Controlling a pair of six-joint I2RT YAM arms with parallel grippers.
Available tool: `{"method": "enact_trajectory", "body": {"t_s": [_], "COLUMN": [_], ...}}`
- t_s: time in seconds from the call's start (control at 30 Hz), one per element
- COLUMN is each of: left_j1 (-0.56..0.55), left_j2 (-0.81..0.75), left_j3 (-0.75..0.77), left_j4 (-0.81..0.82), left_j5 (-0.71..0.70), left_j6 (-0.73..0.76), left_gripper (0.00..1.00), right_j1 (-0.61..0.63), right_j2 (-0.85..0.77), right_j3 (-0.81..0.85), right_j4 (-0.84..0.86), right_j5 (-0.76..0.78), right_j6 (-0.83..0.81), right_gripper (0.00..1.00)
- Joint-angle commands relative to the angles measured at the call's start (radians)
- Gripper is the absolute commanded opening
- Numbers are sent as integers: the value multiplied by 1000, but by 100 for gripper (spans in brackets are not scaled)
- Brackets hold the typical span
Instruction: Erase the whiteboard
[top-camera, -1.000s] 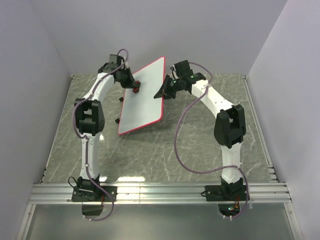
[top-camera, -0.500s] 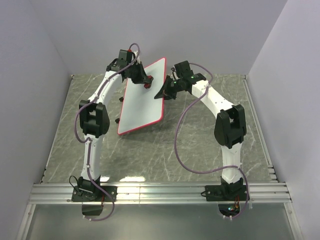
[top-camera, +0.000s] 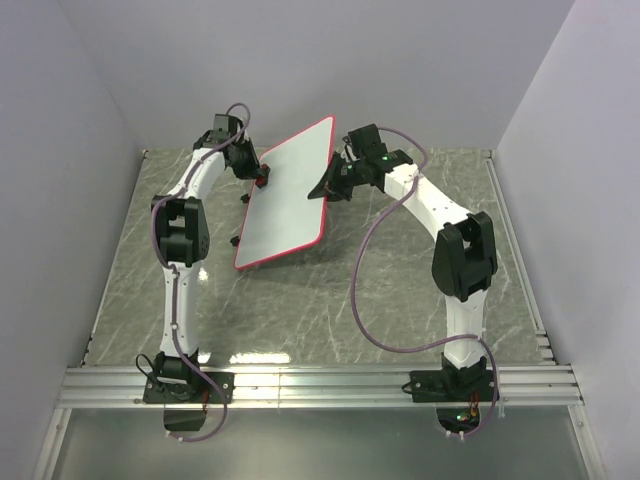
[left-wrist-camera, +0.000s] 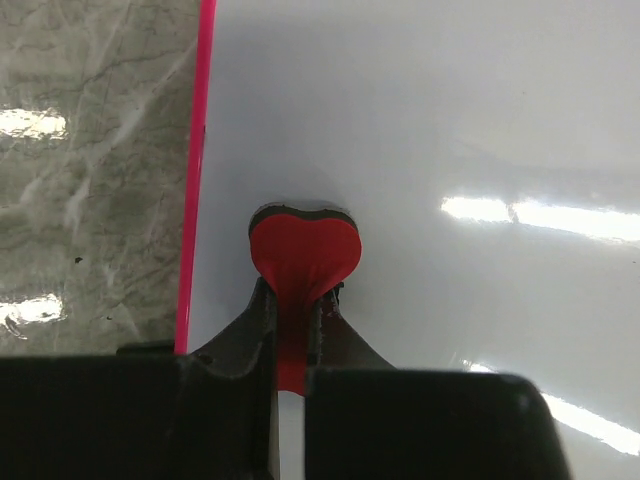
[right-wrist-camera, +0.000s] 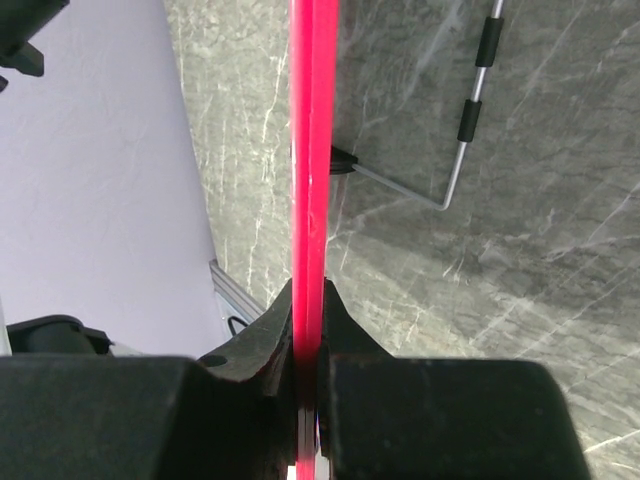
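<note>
Left gripper (top-camera: 262, 178) clamped on a small red eraser (left-wrist-camera: 303, 250), whose dark pad lies against the whiteboard (top-camera: 290, 200) just inside its left red rim. The board face around it reads plain white. The board sits tilted at the far centre of the marbled table (top-camera: 400, 300). Right gripper (top-camera: 335, 182) pinches the board's right rim, with a wire stand (right-wrist-camera: 455, 170) behind the board.

You have the flat red-rimmed whiteboard (top-camera: 290, 205) tilted on the grey marble table (top-camera: 300, 310): small red eraser (left-wrist-camera: 303, 250) on its face by the left rim, right gripper (right-wrist-camera: 308, 310) on its right rim.
</note>
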Motion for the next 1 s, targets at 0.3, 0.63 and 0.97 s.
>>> {"method": "enact_trajectory", "body": {"t_s": [0.3,0.63,0.97], "left_j1": [-7,202,283], "left_j2": [-202,-504,-624], "left_j3": [-180,-545,-751], "left_j4": [-108,-35,-4], "left_j5": [-33,-76,-240], "left_j6": [-2,-15,-41], "left_gripper": [0,0,0], "right_j1": [47,46,49], "right_j2": [-5,-2,3], "right_j3": [-32,39,159], "right_j4": [-166,-161,-190], "right_j5": [78,60,43], "right_j6": [-192,-199,-199], "right_gripper": [0,28,64]}}
